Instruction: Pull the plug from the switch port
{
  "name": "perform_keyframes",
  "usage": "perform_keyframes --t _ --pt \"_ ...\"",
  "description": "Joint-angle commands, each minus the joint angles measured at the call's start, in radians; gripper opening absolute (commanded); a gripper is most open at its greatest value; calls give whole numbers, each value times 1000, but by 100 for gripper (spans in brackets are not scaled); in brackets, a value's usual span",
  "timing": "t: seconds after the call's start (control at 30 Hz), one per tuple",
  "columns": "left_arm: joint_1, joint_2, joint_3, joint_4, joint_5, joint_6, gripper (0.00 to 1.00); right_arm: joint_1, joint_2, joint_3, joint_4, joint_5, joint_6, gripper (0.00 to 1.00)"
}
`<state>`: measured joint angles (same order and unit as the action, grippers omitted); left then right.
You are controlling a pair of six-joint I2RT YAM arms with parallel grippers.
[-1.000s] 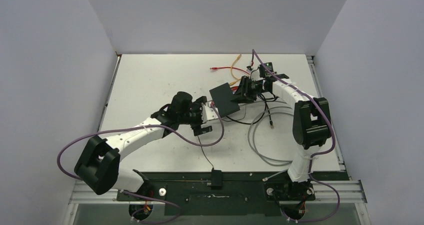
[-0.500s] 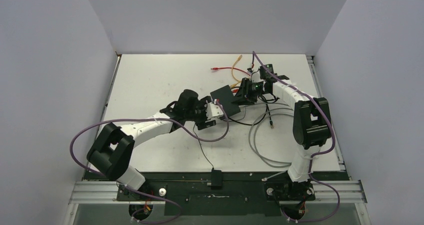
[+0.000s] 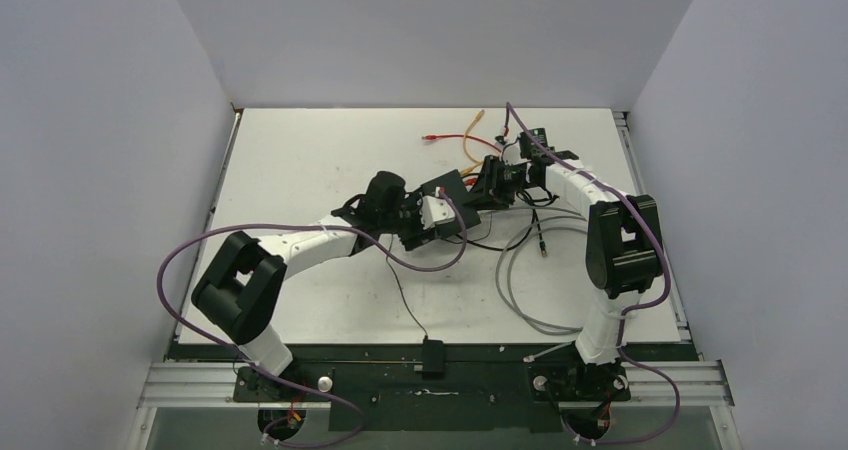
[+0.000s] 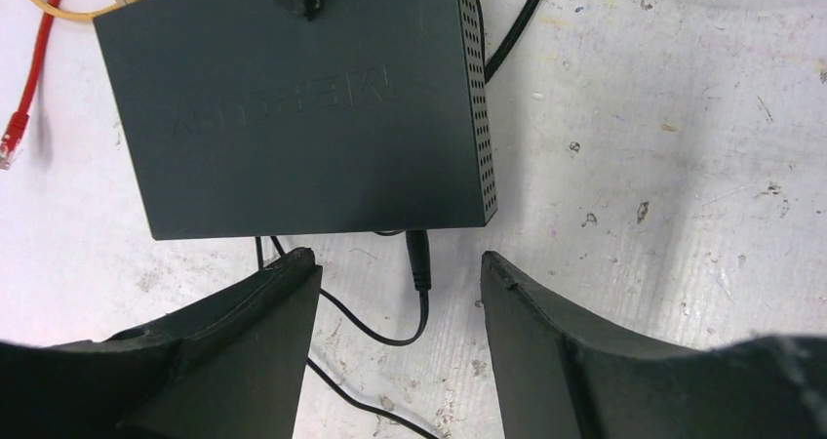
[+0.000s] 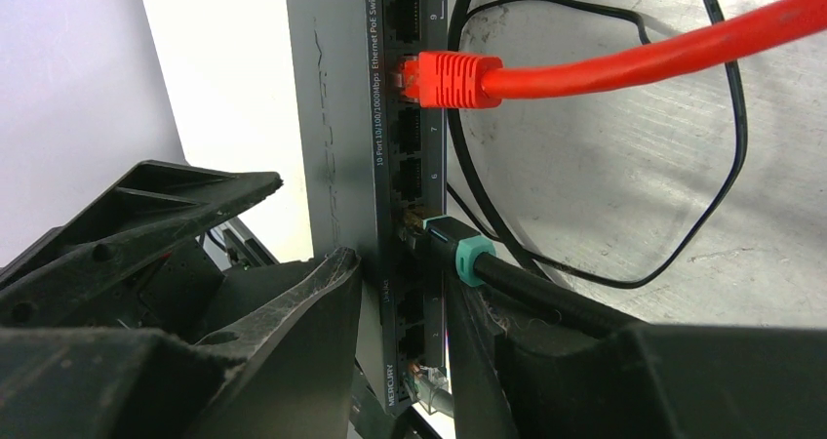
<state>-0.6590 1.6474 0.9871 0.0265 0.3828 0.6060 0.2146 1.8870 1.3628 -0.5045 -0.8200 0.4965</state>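
The switch [image 3: 447,190] is a flat matte-black box at mid-table. My right gripper [image 3: 484,187] is shut on its port edge; in the right wrist view the gripper [image 5: 400,298] has one jaw on each flat face of the switch [image 5: 336,117]. A red plug [image 5: 447,76] and a black plug with a teal collar [image 5: 458,254] sit in ports. My left gripper [image 3: 440,216] is open at the opposite edge. In the left wrist view the gripper [image 4: 400,263] has its fingers on either side of a black barrel plug [image 4: 417,259] in the switch [image 4: 293,107], apart from it.
Red [image 3: 450,137] and yellow [image 3: 470,133] cables lie behind the switch. Thin black wires and a grey cable loop [image 3: 515,285] lie to the right and near side. A small black block [image 3: 433,354] with a thin wire sits at the near edge.
My left arm has swung right and forward, bringing its open gripper up to the switch's near edge. The right gripper has kept hold, and the switch has barely moved.
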Motion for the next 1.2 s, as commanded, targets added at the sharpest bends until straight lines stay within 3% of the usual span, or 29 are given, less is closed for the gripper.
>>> perform_keyframes --t 0.0,0.27,0.43,0.57,0.73,0.83,1.17 --pt "1 16 47 28 22 -35 60 -11 -99 22 85 -74 29 5" --pt "-1 49 64 3 -65 -69 68 -12 -95 20 87 -74 32 5" --pt "-2 77 83 8 -64 -71 51 -14 -97 20 90 -74 34 5" --pt "-2 109 137 -62 -48 -68 23 -15 -98 20 90 -73 35 5" --pt "-2 118 154 -88 -48 -81 12 -17 -98 19 92 -71 36 5" --pt "-2 104 142 -93 -47 -76 0 -20 -98 15 94 -71 36 5" --pt "-2 26 70 -95 -50 -57 0 -28 -103 1 107 -68 42 5"
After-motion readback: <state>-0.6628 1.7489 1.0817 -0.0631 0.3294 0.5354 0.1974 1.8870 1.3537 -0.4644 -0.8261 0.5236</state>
